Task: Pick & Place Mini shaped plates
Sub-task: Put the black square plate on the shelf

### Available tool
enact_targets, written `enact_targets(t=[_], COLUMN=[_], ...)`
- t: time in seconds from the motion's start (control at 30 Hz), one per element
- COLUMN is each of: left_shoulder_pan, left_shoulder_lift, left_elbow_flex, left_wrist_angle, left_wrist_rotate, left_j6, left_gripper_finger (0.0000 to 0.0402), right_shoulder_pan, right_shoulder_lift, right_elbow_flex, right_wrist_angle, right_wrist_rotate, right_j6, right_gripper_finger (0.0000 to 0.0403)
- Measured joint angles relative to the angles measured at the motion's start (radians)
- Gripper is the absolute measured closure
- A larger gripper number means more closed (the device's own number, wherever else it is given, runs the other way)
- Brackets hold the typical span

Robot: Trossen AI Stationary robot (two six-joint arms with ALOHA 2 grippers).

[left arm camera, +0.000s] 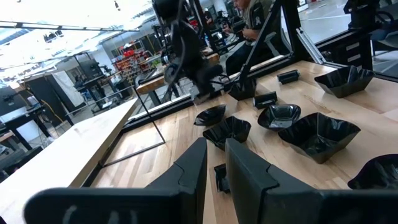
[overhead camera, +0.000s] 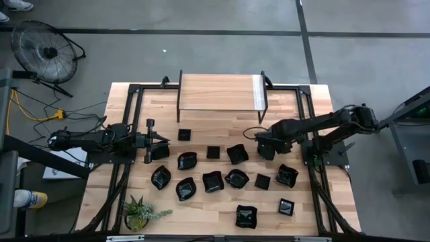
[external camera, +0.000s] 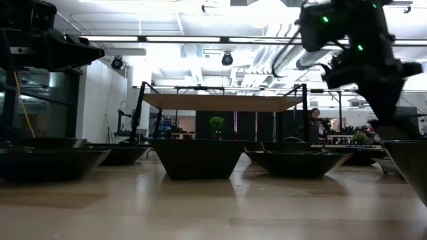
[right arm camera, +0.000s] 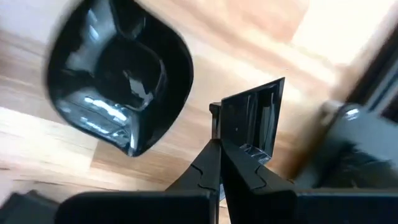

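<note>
Nearly all the work looks undone: the mini shaped plates (overhead camera: 212, 181) lie scattered over the centre and the 5 o'clock part of the table (overhead camera: 222, 124), and the raised wooden shelf (overhead camera: 218, 92) at 12 o'clock carries none that can be seen. The right gripper (right arm camera: 219, 149), at 3 o'clock, is clenched on the edge of a small square plate (right arm camera: 252, 121), with a rounded plate (right arm camera: 118, 81) just beside it. The left gripper (overhead camera: 158, 140) waits at 9 o'clock, fingers slightly parted, apparently empty.

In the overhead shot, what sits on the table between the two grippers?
Three black plates in a loose row: a small square, another small square and a wavy one, seen in the high view between the left gripper and right gripper.
</note>
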Motion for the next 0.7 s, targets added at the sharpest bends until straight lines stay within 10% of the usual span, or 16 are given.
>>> enact_targets(t=[0.33,0.7], left_shoulder_pan=[0.000,0.000], left_shoulder_lift=[0.000,0.000], left_elbow_flex=[0.000,0.000], left_wrist_angle=[0.000,0.000], left_wrist_rotate=[0.000,0.000], left_j6=[0.000,0.000], left_gripper_finger=[0.0346,0.0346], right_shoulder_pan=[-0.111,-0.327], right_shoulder_lift=[0.000,0.002], right_elbow_flex=[0.314,0.523], right_wrist_angle=[-0.162,0.089], right_wrist_rotate=[0.209,0.262], right_j6=[-0.321,-1.099], right_gripper_finger=[0.0403,0.0403])
